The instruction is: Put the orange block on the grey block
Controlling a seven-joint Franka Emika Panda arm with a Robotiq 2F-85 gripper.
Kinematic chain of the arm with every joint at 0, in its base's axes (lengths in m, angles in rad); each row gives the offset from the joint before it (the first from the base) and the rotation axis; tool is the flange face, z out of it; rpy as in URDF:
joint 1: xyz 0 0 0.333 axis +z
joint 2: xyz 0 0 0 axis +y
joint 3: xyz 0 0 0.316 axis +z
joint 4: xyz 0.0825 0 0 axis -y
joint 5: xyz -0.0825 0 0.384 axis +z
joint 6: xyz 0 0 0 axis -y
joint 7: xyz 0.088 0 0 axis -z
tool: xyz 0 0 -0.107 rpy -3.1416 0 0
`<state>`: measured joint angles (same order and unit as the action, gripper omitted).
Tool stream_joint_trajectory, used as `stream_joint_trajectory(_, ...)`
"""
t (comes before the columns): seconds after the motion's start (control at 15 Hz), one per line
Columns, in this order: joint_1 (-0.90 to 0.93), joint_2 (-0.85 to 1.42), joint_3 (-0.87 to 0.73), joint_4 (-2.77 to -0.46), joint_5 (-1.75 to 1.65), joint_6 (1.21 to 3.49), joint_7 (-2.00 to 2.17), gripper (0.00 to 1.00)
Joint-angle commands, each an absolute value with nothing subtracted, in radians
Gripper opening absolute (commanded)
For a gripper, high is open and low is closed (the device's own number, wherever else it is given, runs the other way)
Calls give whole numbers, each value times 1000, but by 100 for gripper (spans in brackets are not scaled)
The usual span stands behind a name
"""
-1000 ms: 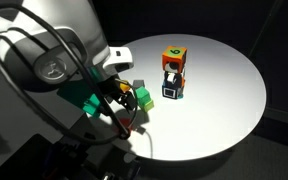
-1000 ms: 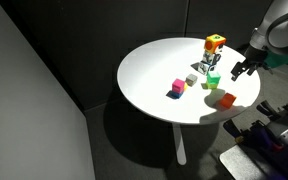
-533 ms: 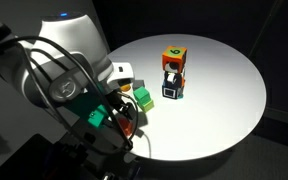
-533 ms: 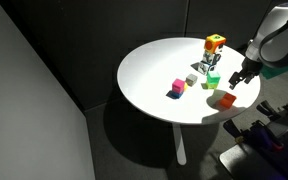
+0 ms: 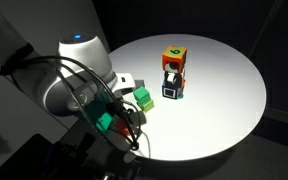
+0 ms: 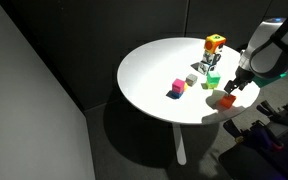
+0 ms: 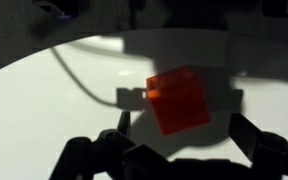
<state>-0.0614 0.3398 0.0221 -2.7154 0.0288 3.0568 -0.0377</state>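
The orange block point(image 7: 178, 98) lies on the white table near its edge. It fills the middle of the wrist view and also shows in both exterior views point(image 6: 225, 100). My gripper point(image 7: 179, 118) is open. Its two dark fingers point(image 7: 252, 140) show in the wrist view on either side of the block's near end, with a gap on each side. In an exterior view the gripper point(image 6: 233, 86) hangs just above the block. The small grey block point(image 6: 192, 79) sits further in on the table, to the left of the stack. In the other exterior view the arm's cables hide part of the orange block.
A stack topped by an orange-yellow cube point(image 5: 173, 57) point(image 6: 214, 44) stands near the table's middle. A green block point(image 5: 141, 97) point(image 6: 211, 81), a magenta block point(image 6: 179, 84) and a blue block point(image 6: 173, 92) lie close by. The table edge point(image 6: 220, 118) is next to the orange block.
The arm has come down over the table edge. The gripper has come down and towards the orange block, and now hangs just above it.
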Motion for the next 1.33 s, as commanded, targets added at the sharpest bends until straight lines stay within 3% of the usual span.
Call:
stream_joint_trajectory(0.0,-100,401,48,-2665,20,3082,-74,100)
stream_joint_trajectory(1.07,-152,484,93,-2621,10,3081,-114,100)
stream_joint_trajectory(1.13,-147,485,88,-2620,11,3078,-110,75)
stream_joint_trajectory(1.2,-143,484,83,-2620,10,3076,-109,73)
stream_joint_trajectory(1.27,-138,482,79,-2619,10,3071,-105,64)
